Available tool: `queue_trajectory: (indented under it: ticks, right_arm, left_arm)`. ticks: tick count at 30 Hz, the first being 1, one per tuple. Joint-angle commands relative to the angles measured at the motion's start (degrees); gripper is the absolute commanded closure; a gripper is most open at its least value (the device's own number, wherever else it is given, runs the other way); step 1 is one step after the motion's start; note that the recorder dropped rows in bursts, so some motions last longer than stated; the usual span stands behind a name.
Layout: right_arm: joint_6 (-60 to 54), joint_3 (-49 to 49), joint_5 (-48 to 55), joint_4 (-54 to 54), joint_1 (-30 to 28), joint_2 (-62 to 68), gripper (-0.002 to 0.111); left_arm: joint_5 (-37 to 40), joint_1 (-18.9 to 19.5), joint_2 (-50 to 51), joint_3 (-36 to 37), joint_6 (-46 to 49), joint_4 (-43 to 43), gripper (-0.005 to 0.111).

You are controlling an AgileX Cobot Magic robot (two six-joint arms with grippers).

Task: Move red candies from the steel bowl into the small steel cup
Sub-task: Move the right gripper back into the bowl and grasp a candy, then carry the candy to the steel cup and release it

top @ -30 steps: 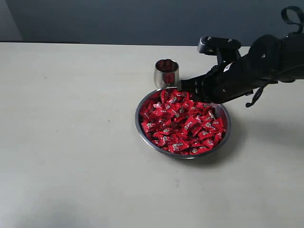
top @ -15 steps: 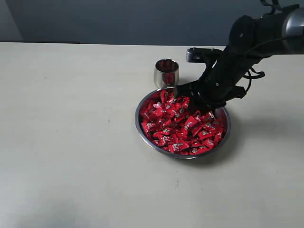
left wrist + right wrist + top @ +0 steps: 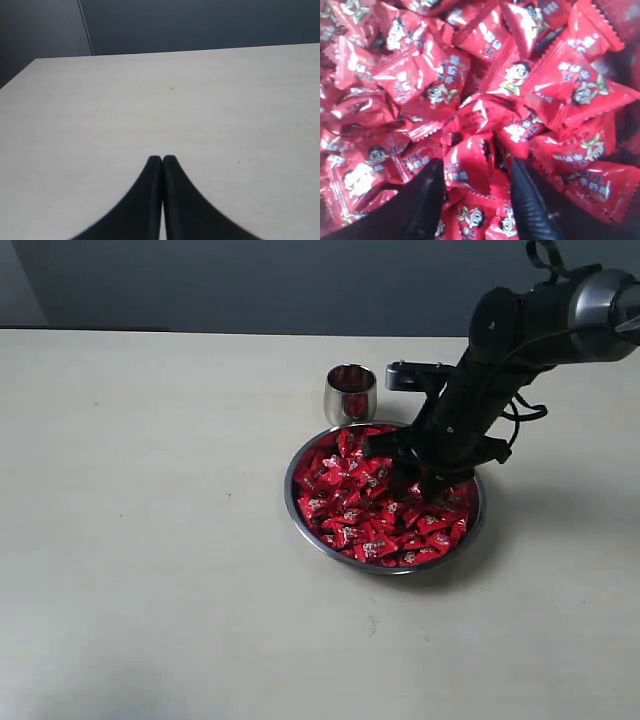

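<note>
Exterior view: right pincer (image 3: 418, 483) tips lost among red candies (image 3: 350, 505) in steel bowl (image 3: 289, 485); right wrist view shows them spread astride one. Left pincer (image 3: 162, 160), wrist view only: clenched.

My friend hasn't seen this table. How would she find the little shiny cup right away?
Look at the pale table and find the wide steel bowl heaped with red candies. Just beyond its far rim stands the small steel cup. It is much narrower than the bowl, upright and mirror-shiny, with only a bit of red showing inside.
</note>
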Motion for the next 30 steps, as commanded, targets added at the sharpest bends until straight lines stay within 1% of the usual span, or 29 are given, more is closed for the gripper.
queue_trajectory:
  ticks: [1,15,18,20,24,25,30]
  right_arm:
    - [-3.4,-0.2,-0.2,4.0,-0.2,0.3,0.066]
    - [-3.8,-0.2,-0.5,4.9,-0.2,0.5,0.066]
    - [-4.2,-0.2,-0.4,4.9,-0.2,0.8,0.068]
    - [-4.4,-0.2,-0.2,4.9,-0.2,1.3,0.076]
    - [-4.7,-0.2,-0.5,4.9,-0.2,1.7,0.101]
    - [-4.8,-0.2,-0.8,4.9,-0.2,1.7,0.109]
    - [-5.1,-0.2,-0.8,4.4,-0.2,1.6,0.109]
  left_arm:
    - [-0.4,-0.4,-0.3,0.3,-0.1,0.1,0.106]
    - [-0.4,-0.4,-0.3,0.3,-0.1,0.1,0.106]
    - [-0.4,-0.4,-0.3,0.3,-0.1,0.1,0.106]
    - [-0.4,-0.4,-0.3,0.3,-0.1,0.1,0.106]
    - [-0.4,-0.4,-0.3,0.3,-0.1,0.1,0.106]
    - [-0.4,-0.4,-0.3,0.3,-0.1,0.1,0.106]
    - [-0.4,-0.4,-0.3,0.3,-0.1,0.1,0.106]
